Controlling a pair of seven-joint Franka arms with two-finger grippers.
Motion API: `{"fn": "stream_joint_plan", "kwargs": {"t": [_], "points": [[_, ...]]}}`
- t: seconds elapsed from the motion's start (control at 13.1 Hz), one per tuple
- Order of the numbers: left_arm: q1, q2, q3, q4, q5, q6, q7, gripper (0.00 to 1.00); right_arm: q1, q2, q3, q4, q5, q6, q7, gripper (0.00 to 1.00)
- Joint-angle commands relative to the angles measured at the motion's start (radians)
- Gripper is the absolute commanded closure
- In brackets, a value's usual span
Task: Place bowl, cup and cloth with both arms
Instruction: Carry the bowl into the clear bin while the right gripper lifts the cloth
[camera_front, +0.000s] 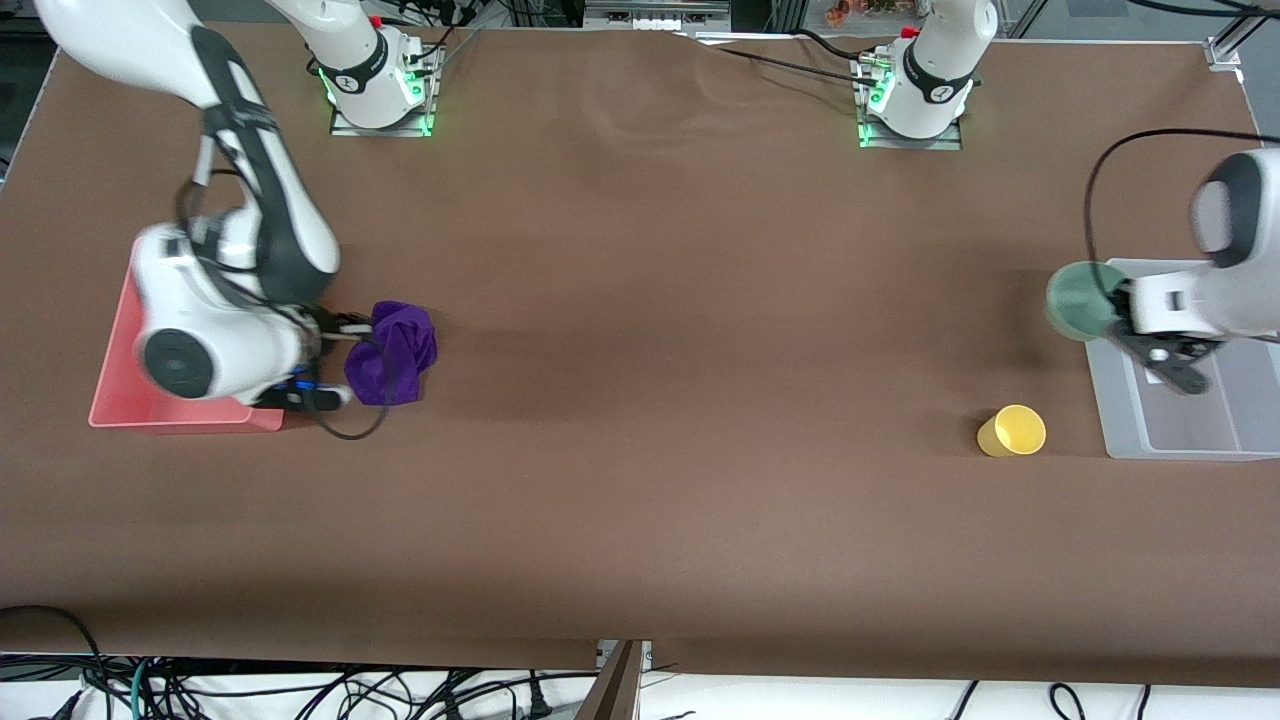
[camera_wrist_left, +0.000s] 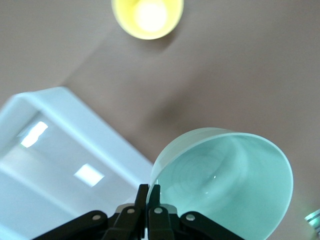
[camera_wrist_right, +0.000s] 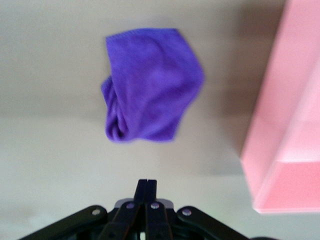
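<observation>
The mint-green bowl (camera_front: 1080, 300) is tilted in the air, and my left gripper (camera_front: 1118, 302) is shut on its rim over the edge of the clear bin. In the left wrist view the fingertips (camera_wrist_left: 149, 189) pinch the bowl (camera_wrist_left: 225, 185) wall. The yellow cup (camera_front: 1012, 431) stands upright on the table, nearer the front camera than the bowl; it also shows in the left wrist view (camera_wrist_left: 147, 17). The purple cloth (camera_front: 392, 355) is bunched beside the pink tray. My right gripper (camera_front: 352, 336) is shut and empty, and in the right wrist view (camera_wrist_right: 147, 183) it is apart from the cloth (camera_wrist_right: 150, 85).
A clear plastic bin (camera_front: 1180, 445) stands at the left arm's end of the table and also shows in the left wrist view (camera_wrist_left: 65, 110). A pink tray (camera_front: 120, 385) lies at the right arm's end, under the right arm, and also shows in the right wrist view (camera_wrist_right: 285, 150). A brown mat covers the table.
</observation>
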Motion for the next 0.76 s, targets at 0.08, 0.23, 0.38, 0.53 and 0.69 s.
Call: {"fn": "stream_joint_plan", "kwargs": {"t": [0.08, 0.23, 0.38, 0.53, 0.69], "points": [[0.141, 0.269, -0.003, 0.310, 0.018, -0.033, 0.252, 1.00, -0.022, 0.009, -0.059, 0.098, 0.003, -0.131, -0.122, 1.00], [0.222, 0.395, -0.003, 0.388, 0.008, -0.020, 0.326, 1.00, -0.016, 0.019, -0.051, 0.077, 0.016, -0.063, -0.099, 1.00], [0.271, 0.482, -0.003, 0.395, 0.010, 0.111, 0.343, 1.00, -0.011, 0.025, -0.023, -0.013, 0.020, 0.083, -0.021, 0.00], [0.298, 0.527, -0.005, 0.392, 0.007, 0.177, 0.362, 1.00, -0.011, 0.025, 0.016, -0.121, 0.020, 0.247, 0.043, 0.00], [0.308, 0.536, -0.005, 0.392, -0.011, 0.179, 0.362, 0.40, -0.010, 0.034, 0.046, -0.219, 0.018, 0.405, 0.125, 0.00]]}}
